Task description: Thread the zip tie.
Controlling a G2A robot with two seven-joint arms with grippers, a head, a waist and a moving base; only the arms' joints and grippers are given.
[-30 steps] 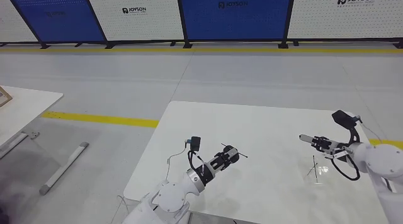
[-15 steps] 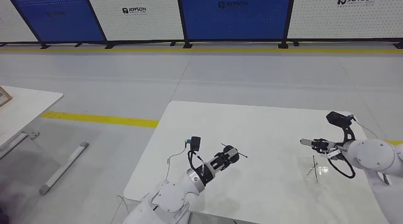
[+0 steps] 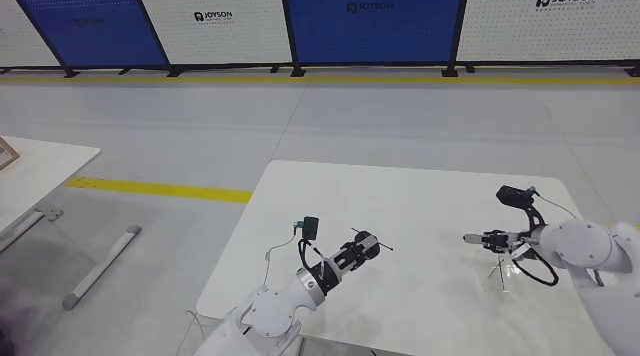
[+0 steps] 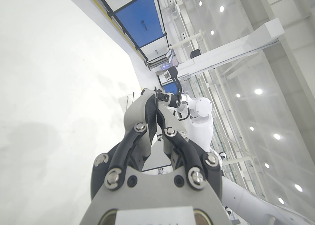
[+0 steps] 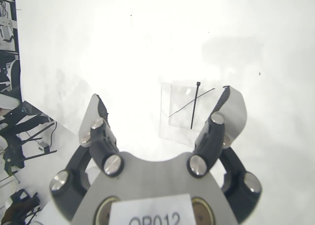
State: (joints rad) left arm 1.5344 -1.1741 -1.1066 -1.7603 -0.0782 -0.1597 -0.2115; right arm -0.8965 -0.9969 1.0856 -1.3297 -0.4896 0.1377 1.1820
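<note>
The left gripper [image 3: 366, 244], lower centre of the top view, is clamped on a zip tie [image 3: 386, 246]. The right gripper [image 3: 474, 240], at mid-right, hangs open above the bench [image 3: 420, 196], near two spare ties [image 5: 194, 105] crossed on a clear sheet [image 5: 177, 132]. The step is probably the pick-up of a second tie: next, the open gripper must go down and pinch a tie on the sheet.

Zip tie [image 5: 194, 105] black, sheet [image 5: 177, 127] clear, table [image 3: 420, 206] white; far panels [image 3: 375, 6] blue and white, dotted; floor line [image 3: 160, 189] yellow.
</note>
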